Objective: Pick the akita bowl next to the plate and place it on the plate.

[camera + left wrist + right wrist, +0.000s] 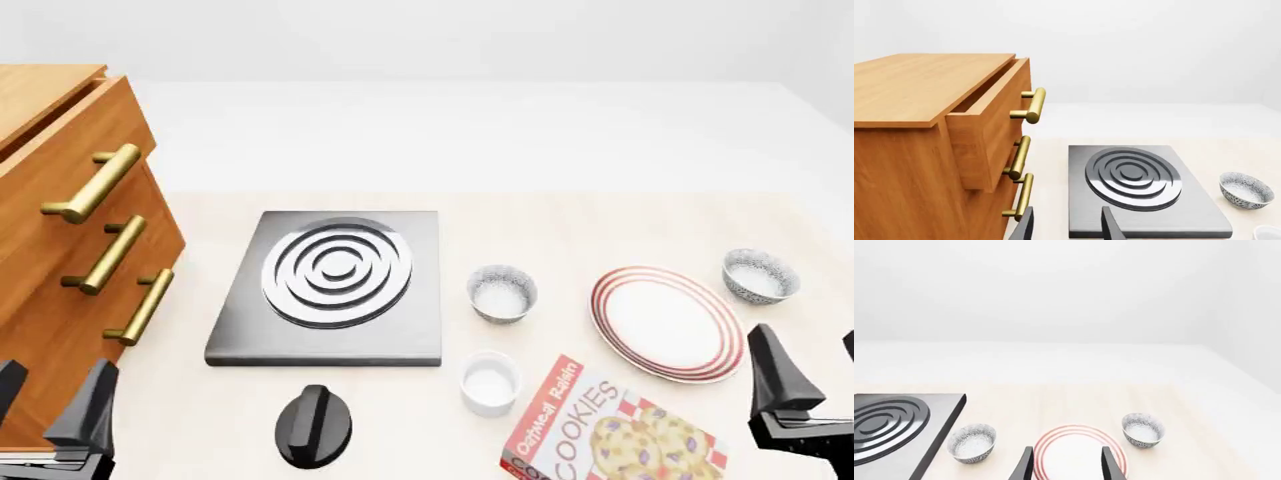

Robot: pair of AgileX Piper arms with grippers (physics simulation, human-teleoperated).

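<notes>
The plate [667, 322] is white with red rings and lies flat on the table's right side. One akita bowl [761, 275] stands just beyond the plate's far right rim, closest to it. A second identical bowl [502, 292] sits between the plate and the stove. In the right wrist view the plate [1074, 440] lies straight ahead, with one bowl [1143, 430] on one side and the other bowl [973, 442] on the opposite side. My right gripper [814, 375] hovers open and empty near the plate's front right. My left gripper [47, 400] is open by the cabinet.
A wooden cabinet [54, 230] with brass handles, its top drawer pulled out, stands at the left. A black stove plate [334, 285] with a knob [314, 425] lies in the middle. A small white cup [489, 383] and a cookie box [607, 430] sit at the front.
</notes>
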